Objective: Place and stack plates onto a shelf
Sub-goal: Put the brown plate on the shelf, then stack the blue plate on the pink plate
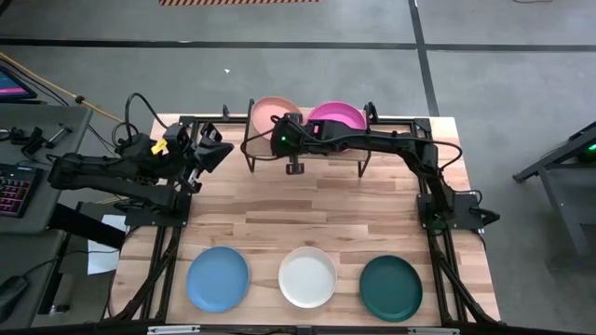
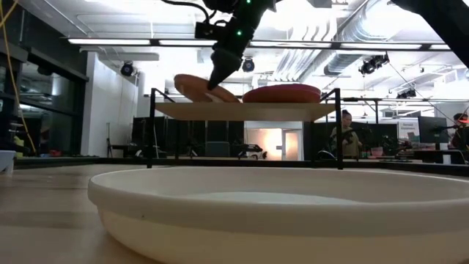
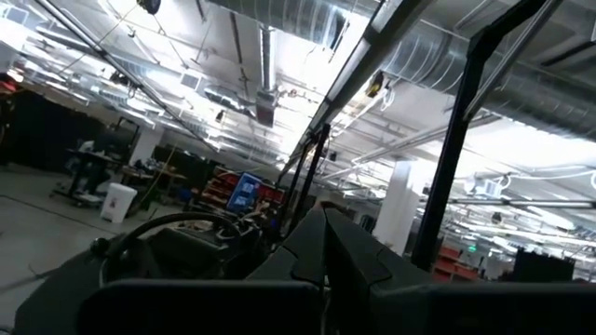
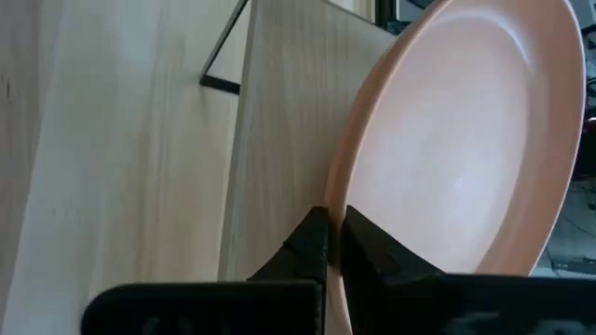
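Note:
The shelf (image 1: 307,149) stands at the table's far middle. On its right half lies the magenta plate (image 1: 337,116); no red plate shows apart from it. Over the left half is the salmon pink plate (image 1: 272,110), tilted in the low view (image 2: 192,86). My right gripper (image 1: 285,132) reaches in from the right and is shut on this plate. The light blue plate (image 1: 218,278), white plate (image 1: 308,276) and dark green plate (image 1: 391,288) lie in a row at the near edge. My left gripper (image 1: 214,149) waits shut at the table's far left, touching nothing. My right gripper pinches the salmon pink plate's rim (image 4: 346,200) between its two fingers (image 4: 312,244), at the plate's near side. It comes down from above, slanting toward the left. The plate sits tilted, one side raised and the lower side (image 2: 231,97) on the shelf board.
The shelf's thin black legs (image 1: 250,158) stand on the wooden table (image 1: 307,209), whose middle is bare wood. The white plate (image 2: 278,209) fills the low view's foreground. A keyboard and cables lie left of the table. People stand in the room behind.

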Tool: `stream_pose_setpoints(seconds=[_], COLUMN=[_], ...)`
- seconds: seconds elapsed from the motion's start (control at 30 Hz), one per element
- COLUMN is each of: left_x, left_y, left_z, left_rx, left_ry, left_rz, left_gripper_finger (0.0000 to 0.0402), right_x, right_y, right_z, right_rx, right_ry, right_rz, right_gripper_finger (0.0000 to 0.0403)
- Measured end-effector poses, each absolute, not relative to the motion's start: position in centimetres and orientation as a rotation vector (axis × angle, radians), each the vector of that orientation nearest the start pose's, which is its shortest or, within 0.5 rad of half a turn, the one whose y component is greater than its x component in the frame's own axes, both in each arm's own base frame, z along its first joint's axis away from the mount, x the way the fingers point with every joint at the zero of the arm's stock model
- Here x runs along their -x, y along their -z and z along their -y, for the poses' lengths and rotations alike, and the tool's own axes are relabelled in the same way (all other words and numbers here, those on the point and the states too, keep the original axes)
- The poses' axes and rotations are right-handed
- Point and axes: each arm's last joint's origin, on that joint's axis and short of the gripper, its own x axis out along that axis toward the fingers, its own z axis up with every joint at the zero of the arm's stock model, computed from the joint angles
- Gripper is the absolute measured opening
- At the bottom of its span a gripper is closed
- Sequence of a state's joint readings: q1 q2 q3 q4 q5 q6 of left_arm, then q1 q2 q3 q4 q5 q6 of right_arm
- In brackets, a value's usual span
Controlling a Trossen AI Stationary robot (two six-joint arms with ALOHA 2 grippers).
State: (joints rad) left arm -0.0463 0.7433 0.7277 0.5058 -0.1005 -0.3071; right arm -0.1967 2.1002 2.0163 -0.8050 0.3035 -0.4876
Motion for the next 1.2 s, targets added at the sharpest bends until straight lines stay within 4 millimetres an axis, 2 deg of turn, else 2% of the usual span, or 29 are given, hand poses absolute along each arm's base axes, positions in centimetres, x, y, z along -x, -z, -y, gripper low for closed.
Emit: stream_pose_setpoints(seconds=[0.27, 0.57, 0.73, 0.93, 1.07, 1.2], left_x=[-15.7, -15.7, -15.7, -16.1, -16.5, -16.7], left_y=[-38.2, -38.2, -38.2, -37.2, -36.4, -35.8], left_z=[0.4, 0.4, 0.4, 0.4, 0.4, 0.4], left_rx=[0.331, 0.3, 0.282, 0.276, 0.273, 0.269], left_ry=[0.003, -0.006, -0.012, -0.026, -0.06, -0.072], left_rz=[0.48, 0.48, 0.471, 0.364, 0.275, 0.214], left_gripper_finger=[0.0, 0.0, 0.0, 0.0, 0.0, 0.0], right_x=[-45.3, -45.1, -42.8, -37.7, -35.3, -33.8], right_y=[-29.7, -30.0, -33.0, -36.8, -38.5, -40.0], right_z=[9.8, 9.7, 8.7, 5.5, 2.0, -1.3], right_rx=[0.426, 0.431, 0.333, -0.033, -0.024, 0.019], right_ry=[0.244, 0.25, 0.176, -0.021, -0.078, -0.077], right_rz=[-0.973, -0.972, -0.947, -1.017, -1.075, -1.044], right_gripper_finger=[0.0013, 0.0132, 0.0178, 0.0188, 0.0188, 0.0188])
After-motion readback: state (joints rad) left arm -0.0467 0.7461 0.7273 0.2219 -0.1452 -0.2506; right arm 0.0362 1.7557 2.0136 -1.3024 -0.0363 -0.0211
